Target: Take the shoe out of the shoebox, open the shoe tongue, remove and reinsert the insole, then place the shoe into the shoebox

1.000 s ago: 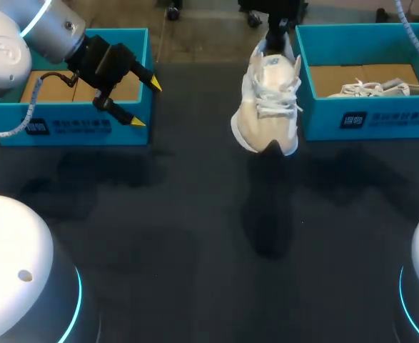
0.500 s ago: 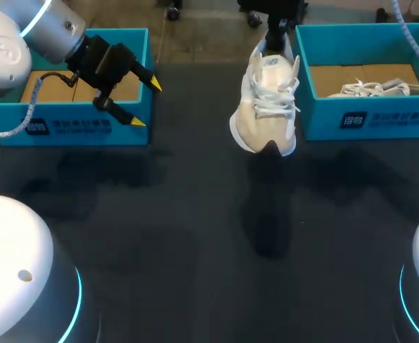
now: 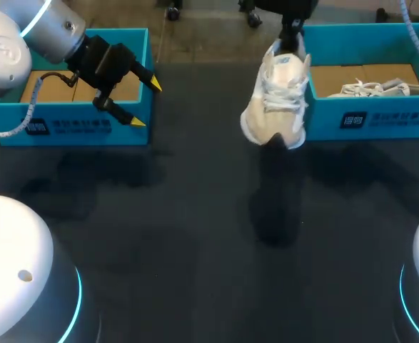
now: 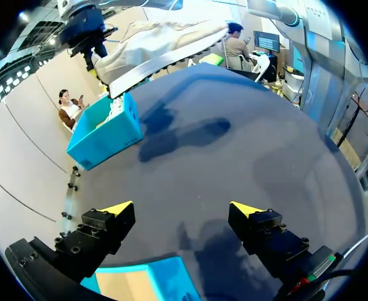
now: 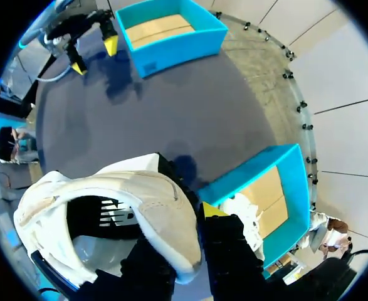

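My right gripper (image 5: pixel 182 227) pinches the heel collar of the shoe (image 3: pixel 277 100), one finger outside and the other inside the opening. The shoe hangs toe down over the table (image 3: pixel 195 214). It is white and cream with white laces, and it sits just beside the near left corner of the right box (image 3: pixel 366 118), outside it. In the right wrist view the shoe (image 5: pixel 108 194) fills the space under the fingers, and a dark logo shows inside it; I leave that unread. The right box is blue with a cardboard floor and holds a second shoe (image 3: pixel 373 89) lying on its side. A black label (image 3: pixel 384 120) is printed on its front wall. The left box (image 3: pixel 73 125) is the same blue, with its own black label (image 3: pixel 66 127) on the front. My left gripper (image 3: pixel 146 103) hangs at that box's right front corner, its yellow-tipped fingers spread wide with nothing between them. From the left wrist view the gripper (image 4: pixel 182 208) looks across bare table toward the shoe (image 4: pixel 158 44) and the right box (image 4: pixel 105 135), both well apart from it.
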### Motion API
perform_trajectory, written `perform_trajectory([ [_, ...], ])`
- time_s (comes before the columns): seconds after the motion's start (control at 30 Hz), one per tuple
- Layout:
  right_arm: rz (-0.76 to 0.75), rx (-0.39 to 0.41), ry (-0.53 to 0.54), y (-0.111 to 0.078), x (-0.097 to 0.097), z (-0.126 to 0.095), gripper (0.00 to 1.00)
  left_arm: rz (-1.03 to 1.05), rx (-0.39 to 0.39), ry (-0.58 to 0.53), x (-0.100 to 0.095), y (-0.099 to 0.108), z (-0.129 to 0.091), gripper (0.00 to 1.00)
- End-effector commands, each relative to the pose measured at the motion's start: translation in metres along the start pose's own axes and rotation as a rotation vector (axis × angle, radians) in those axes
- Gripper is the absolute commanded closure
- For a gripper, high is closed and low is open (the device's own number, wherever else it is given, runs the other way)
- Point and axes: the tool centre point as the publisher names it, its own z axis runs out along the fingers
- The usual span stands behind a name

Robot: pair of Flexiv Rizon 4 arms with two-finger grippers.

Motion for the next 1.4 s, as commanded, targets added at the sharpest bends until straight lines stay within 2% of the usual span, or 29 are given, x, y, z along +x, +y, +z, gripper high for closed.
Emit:
perform_trajectory([
  [0.03,-0.020,-0.005,-0.007,-0.021,-0.018,0.003,1.00,-0.001,-0.003,0.002,0.000,0.000,0.000,0.00],
  [0.13,-0.032,0.004,-0.026,-0.031,-0.030,0.004,1.00,-0.001,-0.003,0.002,0.000,0.000,0.000,0.00],
  [0.37,-0.043,0.062,-0.077,-0.056,-0.074,0.012,1.00,-0.001,-0.003,0.002,0.000,0.000,0.000,0.00],
  [1.0,0.068,0.124,-0.130,-0.114,-0.159,0.029,1.00,-0.001,-0.003,0.002,0.000,0.000,0.000,0.00],
  [1.03,0.068,0.124,-0.130,-0.114,-0.159,0.029,1.00,-0.001,-0.003,0.002,0.000,0.000,0.000,0.00],
  [1.27,0.093,0.162,-0.149,-0.138,-0.200,0.032,1.00,-0.001,-0.003,0.002,0.000,0.000,0.000,0.00],
  [1.33,0.096,0.167,-0.166,-0.141,-0.213,0.031,1.00,-0.001,-0.003,0.002,0.000,0.000,0.000,0.00],
  [1.37,0.096,0.167,-0.166,-0.141,-0.213,0.031,1.00,-0.001,-0.003,0.002,0.000,0.000,0.000,0.00],
  [1.4,0.099,0.172,-0.175,-0.144,-0.223,0.031,1.00,-0.001,-0.003,0.002,0.000,0.000,0.000,0.00],
])
